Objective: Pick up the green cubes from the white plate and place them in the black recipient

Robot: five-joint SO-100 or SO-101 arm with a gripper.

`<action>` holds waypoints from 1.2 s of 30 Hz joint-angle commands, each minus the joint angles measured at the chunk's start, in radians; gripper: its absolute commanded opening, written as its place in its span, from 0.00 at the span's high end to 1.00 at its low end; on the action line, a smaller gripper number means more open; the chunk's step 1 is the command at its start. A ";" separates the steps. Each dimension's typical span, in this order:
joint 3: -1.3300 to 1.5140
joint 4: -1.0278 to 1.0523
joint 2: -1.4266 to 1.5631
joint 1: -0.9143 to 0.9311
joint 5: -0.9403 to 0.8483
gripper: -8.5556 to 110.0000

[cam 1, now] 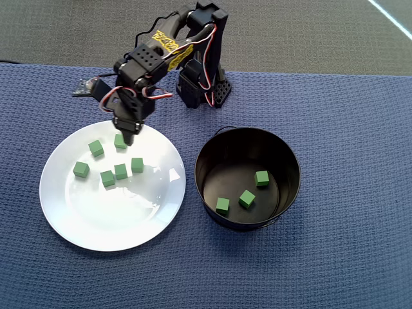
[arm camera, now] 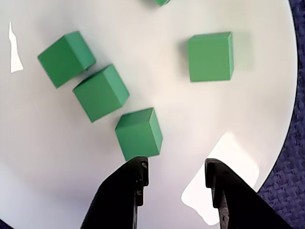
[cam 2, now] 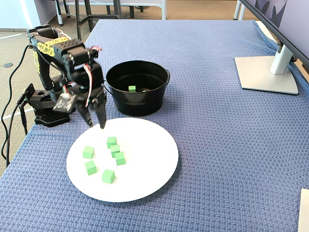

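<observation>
Three green cubes point(cam 1: 246, 198) already sit in the black pot point(cam 1: 290, 154), off to the hand's side, while six wait on the white plate point(cam 1: 103, 222) under the open, empty hand point(arm camera: 175, 175).

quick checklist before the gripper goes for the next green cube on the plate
1. Gripper open and empty: ok, nothing between the fingers in the wrist view.
2. Cubes left on the white plate: ok, six in the overhead view.
3. Nearest cube centred between the fingers: not ok, it lies ahead of the left finger in the wrist view.
4. Neighbouring cube clear of it: cannot tell, they sit very close.
5. Black recipient upright and open: ok, three cubes inside.
</observation>
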 commanded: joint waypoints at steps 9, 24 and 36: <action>0.014 -0.158 -0.133 0.121 -0.064 0.85; 0.041 -0.114 -0.161 0.098 -0.219 0.77; 0.038 -0.063 -0.173 0.110 -0.437 0.75</action>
